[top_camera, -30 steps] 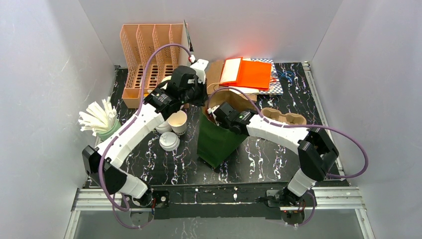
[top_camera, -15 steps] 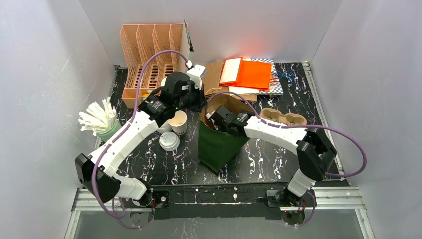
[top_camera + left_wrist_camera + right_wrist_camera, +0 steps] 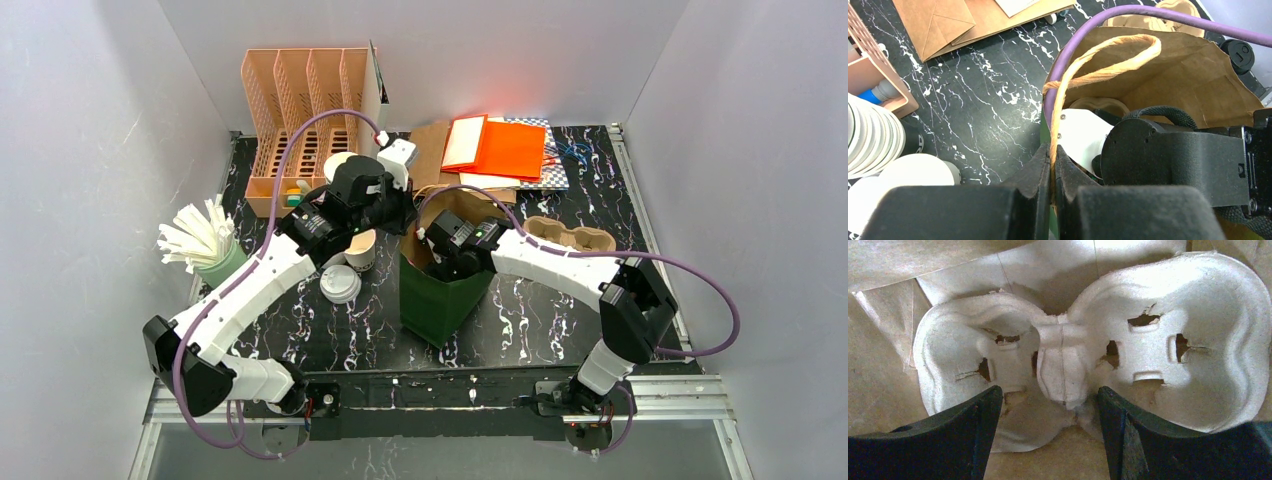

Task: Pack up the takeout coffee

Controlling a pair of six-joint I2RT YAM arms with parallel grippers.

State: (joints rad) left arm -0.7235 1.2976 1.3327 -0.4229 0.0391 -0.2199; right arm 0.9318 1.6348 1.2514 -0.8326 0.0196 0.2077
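Tabletop [image 3: 560, 310] black-marbled, walls [image 3: 80, 150] white; left hand [image 3: 1052, 170] pinches bag handle [image 3: 1108, 62], right hand [image 3: 1047, 400] gapes over tray [image 3: 1158, 330].

We've got a black marbled table [image 3: 540, 320] with a peach rack [image 3: 300, 110] far left, a white cup [image 3: 362, 250] and green bag [image 3: 435, 300] mid-table, a pulp tray [image 3: 575, 238] right.

The right gripper [image 3: 1048, 392] has spread its jaws wider inside the bag [image 3: 440, 305], and they now stand either side of the tray's [image 3: 1158, 340] middle ridge. The left arm [image 3: 250, 290] has drawn back toward the tabletop's near-left corner, and now partly covers the cup [image 3: 362, 254].
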